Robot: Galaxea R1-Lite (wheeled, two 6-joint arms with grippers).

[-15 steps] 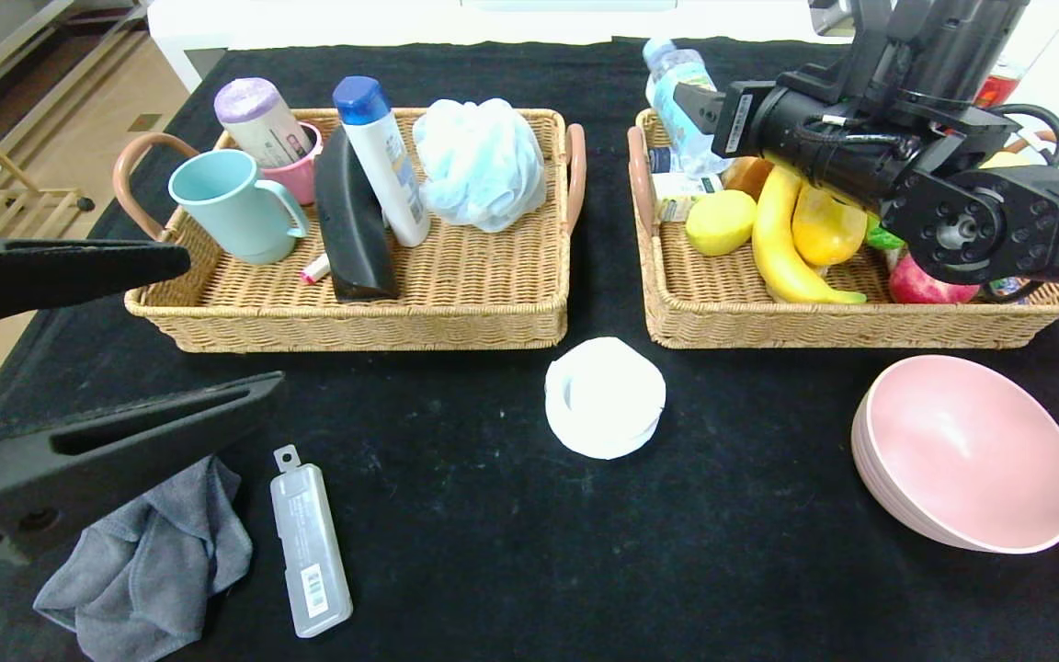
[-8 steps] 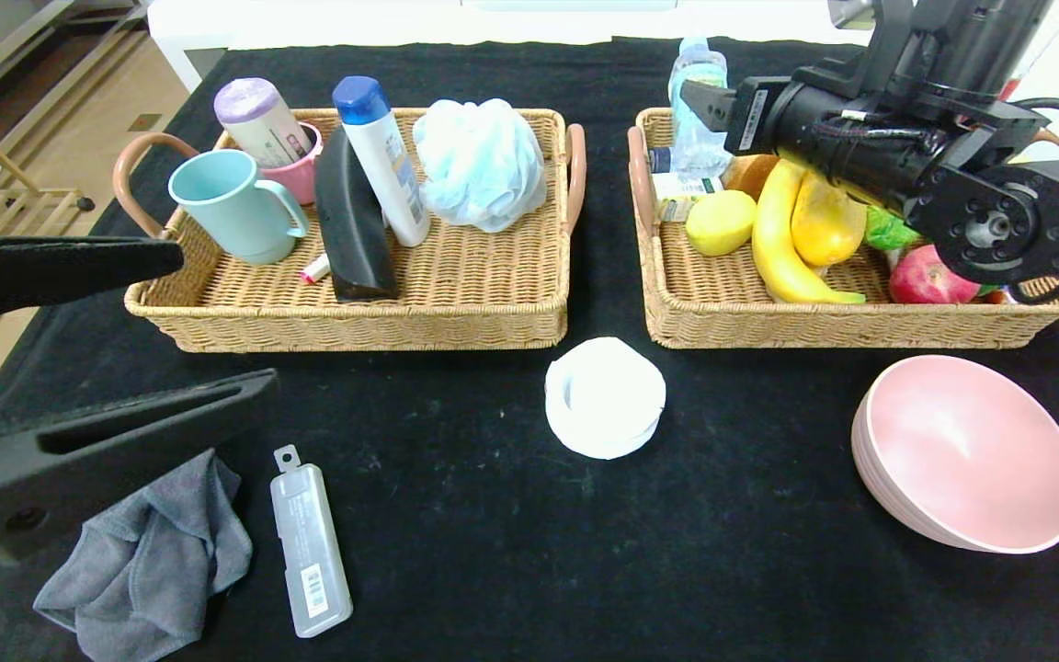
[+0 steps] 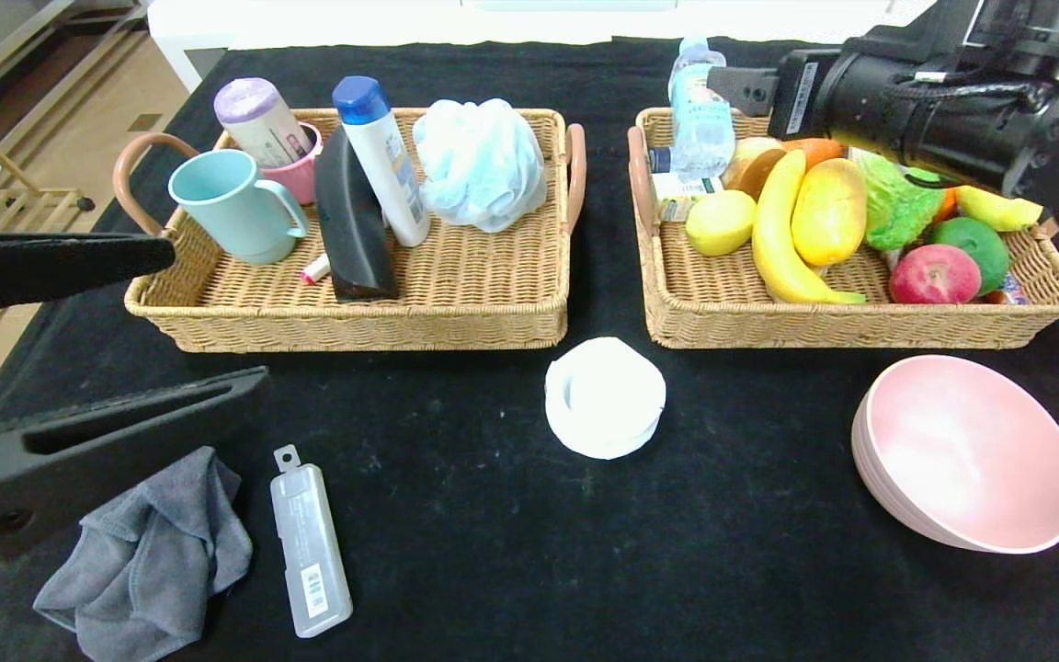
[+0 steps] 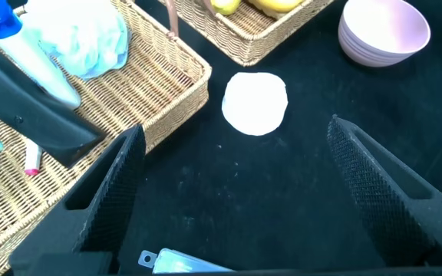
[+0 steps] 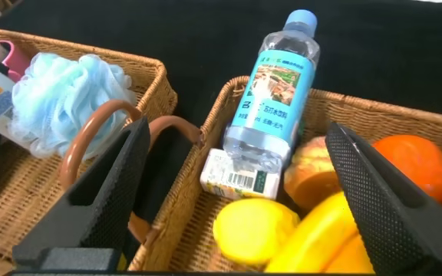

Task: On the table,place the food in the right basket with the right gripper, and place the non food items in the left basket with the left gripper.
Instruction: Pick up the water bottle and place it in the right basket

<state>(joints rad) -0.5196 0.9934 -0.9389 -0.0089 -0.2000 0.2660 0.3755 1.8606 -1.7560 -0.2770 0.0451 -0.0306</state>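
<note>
Listing the contents of the table [image 3: 511,570], black cloth throughout:

Right basket [image 3: 860,322]: water bottle [image 3: 700,115] standing upright in the far corner nearest the left basket, pale blue cap up; lemon [image 3: 721,222] just in front of it; elongated yellow-orange fruit [image 3: 829,211] lying beside a banana [image 3: 782,239]; also a red apple [image 3: 932,274], a green round fruit [image 3: 978,246], a leafy green item [image 3: 895,204], an orange [image 5: 420,165] and a small white carton [image 5: 240,175] at the bottle's base.

Left basket [image 3: 355,322]: teal mug [image 3: 233,204], pink cup holding a lilac-capped tube [image 3: 263,119], white bottle with blue cap [image 3: 381,152], black curved object [image 3: 350,221], pale blue bath pouf [image 3: 479,164].

Loose on the cloth: white round lid-like item [image 3: 605,397] in front of the gap between the baskets; stack of pink bowls [image 3: 966,455] in front of the right basket; grey cloth [image 3: 148,561] and a clear plastic case [image 3: 311,538] side by side near the front left.

Right gripper [image 5: 240,184]: raised over the far end of the right basket, fingers spread wide to either side of the bottle, touching nothing, holding nothing.

Left gripper [image 4: 244,199]: hanging above the front left of the table, near the grey cloth and the case, fingers spread wide, holding nothing.
</note>
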